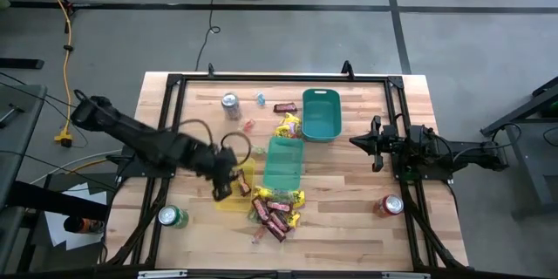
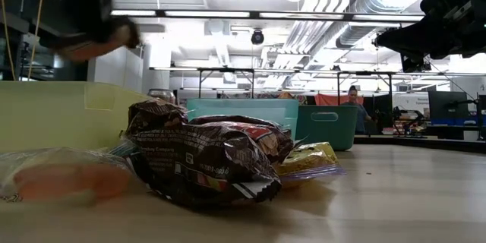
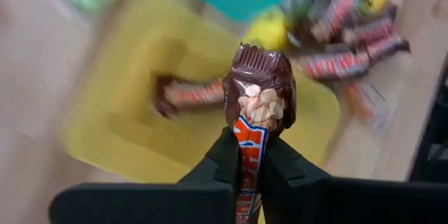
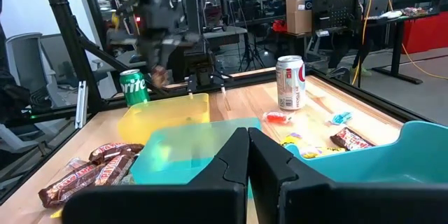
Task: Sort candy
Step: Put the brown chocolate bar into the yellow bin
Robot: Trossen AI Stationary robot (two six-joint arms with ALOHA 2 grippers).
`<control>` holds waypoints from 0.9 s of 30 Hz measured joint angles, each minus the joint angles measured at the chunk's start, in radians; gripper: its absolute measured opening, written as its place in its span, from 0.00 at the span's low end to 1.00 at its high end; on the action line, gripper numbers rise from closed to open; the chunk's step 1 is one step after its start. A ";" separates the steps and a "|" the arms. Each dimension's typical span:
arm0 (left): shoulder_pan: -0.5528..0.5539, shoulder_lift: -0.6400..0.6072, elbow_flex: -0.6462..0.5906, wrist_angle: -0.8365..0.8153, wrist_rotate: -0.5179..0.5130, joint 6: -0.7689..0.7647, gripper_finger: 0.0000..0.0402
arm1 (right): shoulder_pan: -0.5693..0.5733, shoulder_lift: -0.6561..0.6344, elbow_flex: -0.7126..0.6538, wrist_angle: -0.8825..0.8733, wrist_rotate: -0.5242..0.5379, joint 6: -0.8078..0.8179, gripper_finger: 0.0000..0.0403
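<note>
Brown candy bar point(image 3: 257, 105), upright, pinched

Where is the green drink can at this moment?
In the high view, the green can stands near the table's front left corner, left of the yellow tray and the candy pile.

Even overhead light from ceiling strips point(image 2: 228, 15), faint shadows on my worktop point(image 1: 349, 183). Motion blur smears the yellow tray point(image 3: 140, 98) beyond my left fingers point(image 3: 227, 157); the bar point(image 3: 259, 91) between them stays sharp. Low view: nearest pink sweet point(image 2: 68, 178) is soft.
</note>
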 joint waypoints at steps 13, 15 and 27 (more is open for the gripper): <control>0.018 0.024 -0.112 0.181 -0.017 -0.180 0.27 | 0.000 0.000 0.000 0.000 0.000 0.000 0.00; 0.043 0.023 -0.112 0.177 0.018 -0.180 0.33 | 0.000 0.000 0.000 0.000 0.000 0.000 0.00; 0.494 0.100 0.164 0.292 0.077 0.350 0.56 | 0.000 0.000 0.000 0.000 0.000 0.000 0.00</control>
